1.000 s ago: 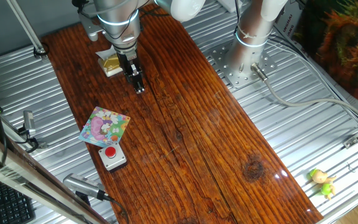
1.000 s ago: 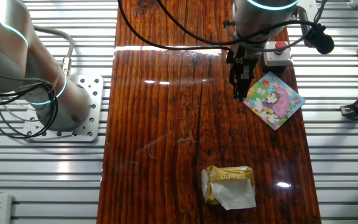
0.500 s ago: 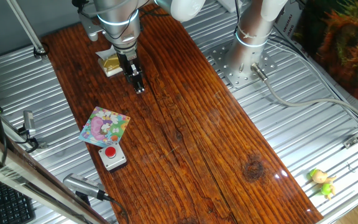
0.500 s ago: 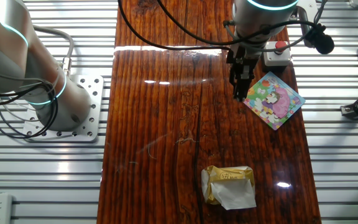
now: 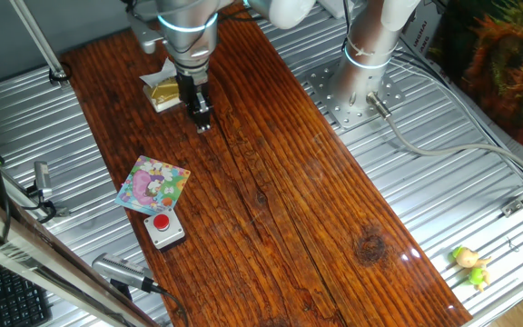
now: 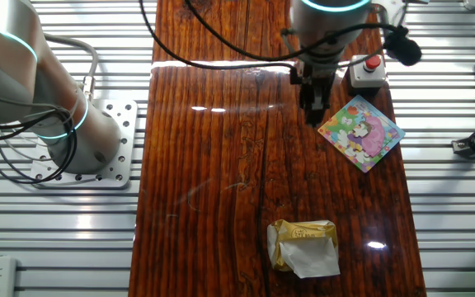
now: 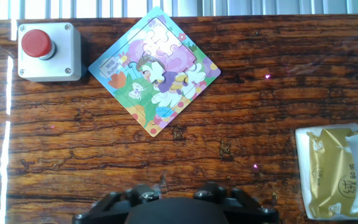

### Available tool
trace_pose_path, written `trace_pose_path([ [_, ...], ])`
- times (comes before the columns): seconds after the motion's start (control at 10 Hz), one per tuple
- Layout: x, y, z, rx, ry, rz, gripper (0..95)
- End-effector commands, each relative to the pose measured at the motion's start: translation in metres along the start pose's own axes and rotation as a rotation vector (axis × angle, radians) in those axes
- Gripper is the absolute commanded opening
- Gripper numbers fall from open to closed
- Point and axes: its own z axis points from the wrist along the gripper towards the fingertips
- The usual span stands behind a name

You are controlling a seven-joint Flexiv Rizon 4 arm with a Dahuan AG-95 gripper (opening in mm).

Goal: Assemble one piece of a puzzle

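Note:
The puzzle is a small square board with a pastel cartoon picture, lying flat near the table's left edge. It also shows in the other fixed view and, rotated like a diamond, at the top of the hand view. My gripper hangs above the bare wood, apart from the puzzle and to one side of it. Its fingers are open, with nothing visible between them. The hand view shows only the gripper's dark body at the bottom edge.
A grey box with a red button sits right beside the puzzle. A yellow-and-white block lies behind the gripper. A second arm's base stands off the board. A small toy lies at the far right.
The arm has shifted a little sideways, away from the puzzle, but the gripper's fingertips have stayed almost in place. The puzzle, box and block have not moved.

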Motion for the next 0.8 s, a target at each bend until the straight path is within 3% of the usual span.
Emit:
trace_pose_path([
  [0.1, -0.0024, 0.0001, 0.0025, 0.003, -0.007, 0.002, 0.0],
  [0.8, -0.0025, 0.0001, 0.0025, 0.002, -0.011, 0.005, 0.0],
])
